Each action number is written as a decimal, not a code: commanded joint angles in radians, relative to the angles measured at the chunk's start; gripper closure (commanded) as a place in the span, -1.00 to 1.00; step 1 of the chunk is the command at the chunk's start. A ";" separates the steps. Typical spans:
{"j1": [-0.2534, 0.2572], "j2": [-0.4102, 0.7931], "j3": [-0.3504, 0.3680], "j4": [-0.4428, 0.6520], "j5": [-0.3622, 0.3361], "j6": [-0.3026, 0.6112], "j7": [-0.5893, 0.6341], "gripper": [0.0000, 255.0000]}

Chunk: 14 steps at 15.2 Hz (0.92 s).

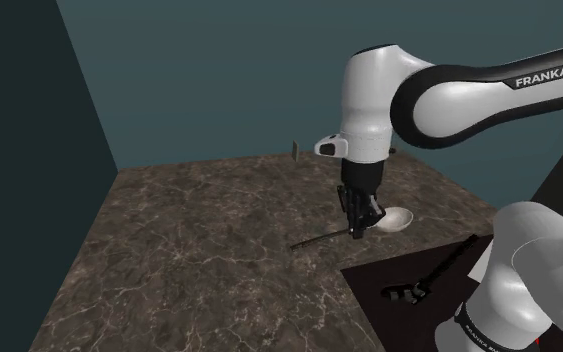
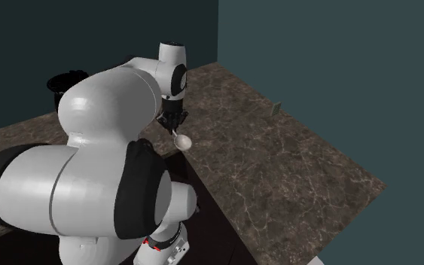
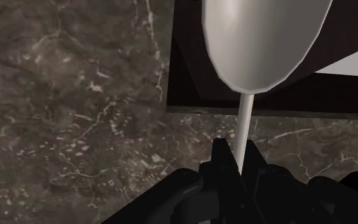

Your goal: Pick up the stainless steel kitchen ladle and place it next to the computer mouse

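The pincer (image 3: 238,154) is clenched on the thin handle of the ladle (image 3: 266,38), a short way from the pale bowl, so that the bowl juts out on one side and the long remainder of the handle on the other. The chief risk is judged to lie in that grip: a slim, smooth shaft is clasped at a single narrow spot, and the bowl's weight could turn it between the fingers (image 3: 220,153) or let it slide out under a quick swing. In the shoulder view the ladle (image 1: 396,218) is seen lying roughly level under the pincer (image 1: 359,225), with the far handle end low over the bench (image 1: 199,230) — its clearance cannot be judged, and it could drag or catch if the ladle is carried without more height. In the wrist view the bowl hangs over the corner of the dark stand (image 3: 190,76), which could be clipped on a low sweep. The mouse cannot be made out with certainty; a small object (image 1: 297,150) stands at the bench's far edge, well apart from the ladle. The arm is arched up and over from the stand, the wrist turned straight down — the pincer (image 2: 175,126) hangs vertically with the bowl (image 2: 182,141) out to one side of its fingertips.
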State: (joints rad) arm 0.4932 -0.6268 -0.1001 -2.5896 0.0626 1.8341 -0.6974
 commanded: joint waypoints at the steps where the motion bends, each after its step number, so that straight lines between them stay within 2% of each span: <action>1: 0.027 0.023 0.037 0.010 0.032 0.018 0.044 1.00; 10: 0.131 0.192 0.190 0.137 0.140 0.086 0.231 1.00; 14: 0.132 0.211 0.193 0.098 0.145 0.144 0.223 1.00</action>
State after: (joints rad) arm 0.6245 -0.4209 0.0919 -2.4803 0.2057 1.9615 -0.4731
